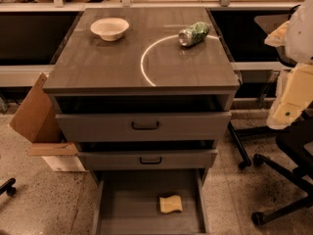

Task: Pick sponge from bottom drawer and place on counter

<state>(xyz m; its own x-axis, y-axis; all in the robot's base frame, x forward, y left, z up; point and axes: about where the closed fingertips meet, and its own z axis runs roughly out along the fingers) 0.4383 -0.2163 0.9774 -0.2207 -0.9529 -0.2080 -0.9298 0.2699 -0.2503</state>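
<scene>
The yellow sponge (170, 204) lies flat on the grey floor of the bottom drawer (127, 199), which is pulled out towards me, right of its middle. The counter (98, 65) is the dark wood-grain cabinet top above it, marked with a white arc. My gripper (292, 94), pale yellow and padded, hangs at the far right edge of the view, beside the cabinet above the height of the counter top and well away from the sponge. It holds nothing that I can see.
A white bowl (109, 28) stands at the counter's back left and a green can (193, 34) lies at its back right. The two upper drawers (145, 126) stand slightly out. Cardboard (36, 114) leans at the left; a black office chair (288, 175) stands at the right.
</scene>
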